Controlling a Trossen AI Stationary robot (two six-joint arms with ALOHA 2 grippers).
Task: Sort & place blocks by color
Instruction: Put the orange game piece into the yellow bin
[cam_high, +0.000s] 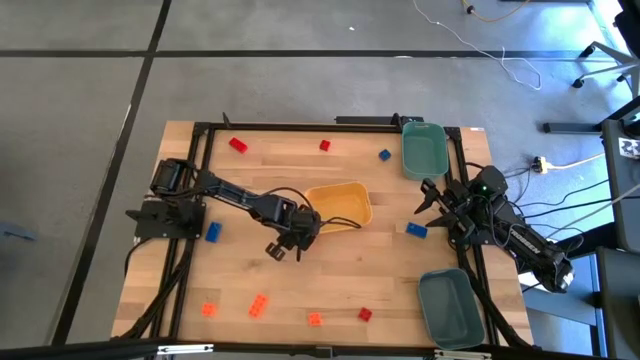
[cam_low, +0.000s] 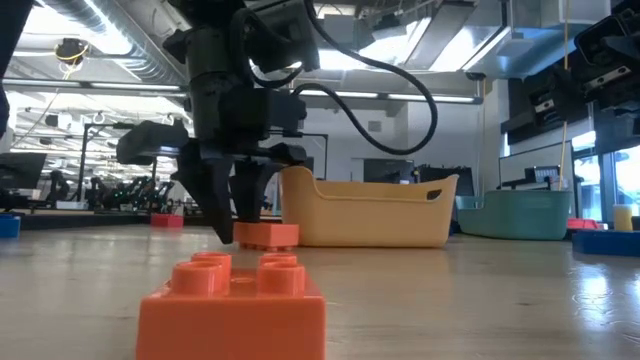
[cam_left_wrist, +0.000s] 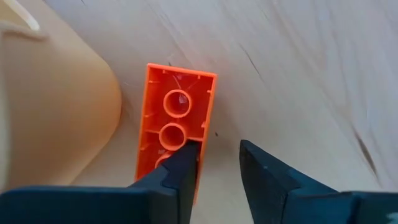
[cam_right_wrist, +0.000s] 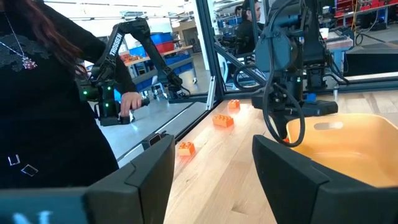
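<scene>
On the worktop (cam_high: 330, 290), start with the big things: the yellow tray (cam_high: 343, 205) sits mid-table, one teal bin (cam_high: 423, 148) at the far right edge and another teal bin (cam_high: 449, 307) at the near right corner, so you have three places to sort into. Your left claw (cam_high: 287, 247) is down just beside the tray's near left corner, and the step in hand looks like picking up an orange block (cam_left_wrist: 176, 134) that lies upside down on the wood, close by the tray wall. In the left wrist view the fingers stand a little apart and are not clamped on it: one finger (cam_left_wrist: 177, 177) is in the block's hollow, the other is outside it, so the block's side wall is between them. I judge the grip is lined up on that side wall; your next move calls for closing the claw where it is and lifting the block clear of the tray wall. Your right claw (cam_right_wrist: 211, 171) waits at the right edge of the worktop between the two bins, jaws apart and holding nothing. The remaining blocks are scattered: three more orange ones (cam_high: 259, 306) and one red along the near edge, two red (cam_high: 238, 145) and a blue (cam_high: 384, 155) along the far edge, a blue (cam_high: 212, 232) by the left arm's base and a blue (cam_high: 416, 230) near the right claw.
</scene>
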